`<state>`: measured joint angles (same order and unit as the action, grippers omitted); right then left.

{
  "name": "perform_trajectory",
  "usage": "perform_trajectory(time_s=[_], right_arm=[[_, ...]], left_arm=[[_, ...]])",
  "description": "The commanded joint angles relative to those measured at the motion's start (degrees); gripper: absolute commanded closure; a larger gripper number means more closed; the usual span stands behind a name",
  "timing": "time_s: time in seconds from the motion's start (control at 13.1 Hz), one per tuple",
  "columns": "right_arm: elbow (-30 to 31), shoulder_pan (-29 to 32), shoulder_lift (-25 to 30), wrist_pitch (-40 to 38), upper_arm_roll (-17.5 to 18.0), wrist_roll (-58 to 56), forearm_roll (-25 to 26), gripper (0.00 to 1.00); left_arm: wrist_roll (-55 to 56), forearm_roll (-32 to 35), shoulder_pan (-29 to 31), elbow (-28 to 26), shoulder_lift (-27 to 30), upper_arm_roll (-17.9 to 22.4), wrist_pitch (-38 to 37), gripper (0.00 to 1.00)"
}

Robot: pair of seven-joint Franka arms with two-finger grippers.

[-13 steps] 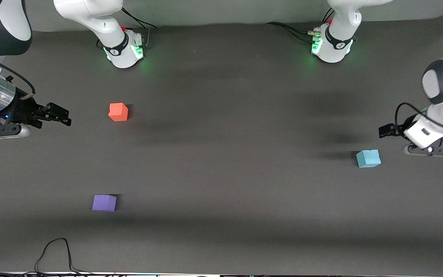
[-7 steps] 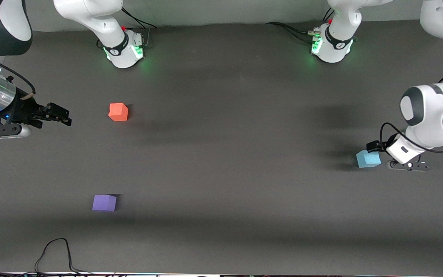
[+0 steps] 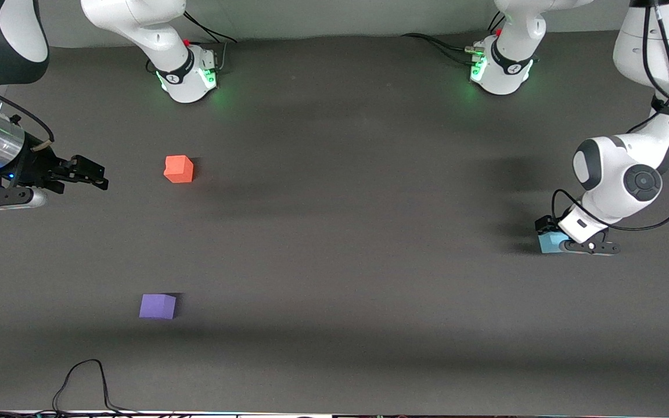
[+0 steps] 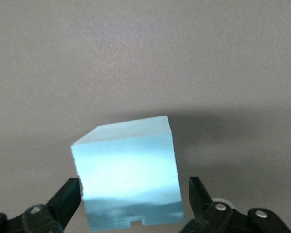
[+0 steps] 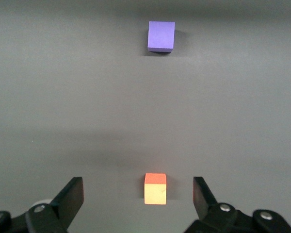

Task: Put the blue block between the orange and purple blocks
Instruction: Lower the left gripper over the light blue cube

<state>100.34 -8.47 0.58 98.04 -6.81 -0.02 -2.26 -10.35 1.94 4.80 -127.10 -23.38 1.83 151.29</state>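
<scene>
The blue block (image 3: pixel 547 243) sits on the table near the left arm's end. My left gripper (image 3: pixel 550 233) is low over it, open, with one finger on each side. In the left wrist view the blue block (image 4: pixel 128 174) fills the gap of my left gripper (image 4: pixel 133 199), with a narrow space at each finger. The orange block (image 3: pixel 179 169) and the purple block (image 3: pixel 157 306) sit toward the right arm's end, the purple one nearer the camera. My right gripper (image 3: pixel 93 174) waits open high above the orange block, apart from it. The right wrist view shows my right gripper (image 5: pixel 138 194), the orange block (image 5: pixel 155 189) and the purple block (image 5: pixel 161 36).
The dark table mat (image 3: pixel 340 261) lies between the blue block and the other two. A black cable (image 3: pixel 85 380) loops at the table edge nearest the camera. The arm bases (image 3: pixel 186 75) (image 3: pixel 500 69) stand along the edge farthest from the camera.
My left arm has lowered, bringing its open gripper from above the blue block to around it. The right arm and all blocks have not moved.
</scene>
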Motion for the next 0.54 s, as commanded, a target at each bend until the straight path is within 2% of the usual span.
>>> perform_trajectory(time_s=[0.0, 0.08, 0.15, 0.23, 0.38, 0.46], right_arm=[[0.5, -0.5, 0.7, -0.1, -0.1, 1.4, 0.9, 0.0], [0.5, -0.6, 0.6, -0.1, -0.1, 1.4, 0.9, 0.0], [0.5, -0.6, 0.6, -0.1, -0.1, 1.4, 0.9, 0.0], [0.5, -0.6, 0.6, -0.1, -0.1, 1.4, 0.9, 0.0], [0.5, -0.6, 0.6, -0.1, -0.1, 1.4, 0.9, 0.0], [0.4, -0.6, 0.6, -0.1, -0.1, 1.4, 0.9, 0.0]], left_arm=[[0.0, 0.7, -0.2, -0.3, 0.9, 0.1, 0.2, 0.17], [0.3, 0.6, -0.4, -0.3, 0.8, 0.1, 0.1, 0.54], [0.5, 0.6, -0.4, -0.1, 0.8, 0.1, 0.1, 0.7], [0.5, 0.6, -0.4, -0.1, 0.8, 0.1, 0.0, 0.73], [0.0, 0.6, -0.3, 1.8, 1.1, 0.1, -1.4, 0.73], [-0.2, 0.6, -0.1, 3.9, 1.8, 0.2, -5.5, 0.73]])
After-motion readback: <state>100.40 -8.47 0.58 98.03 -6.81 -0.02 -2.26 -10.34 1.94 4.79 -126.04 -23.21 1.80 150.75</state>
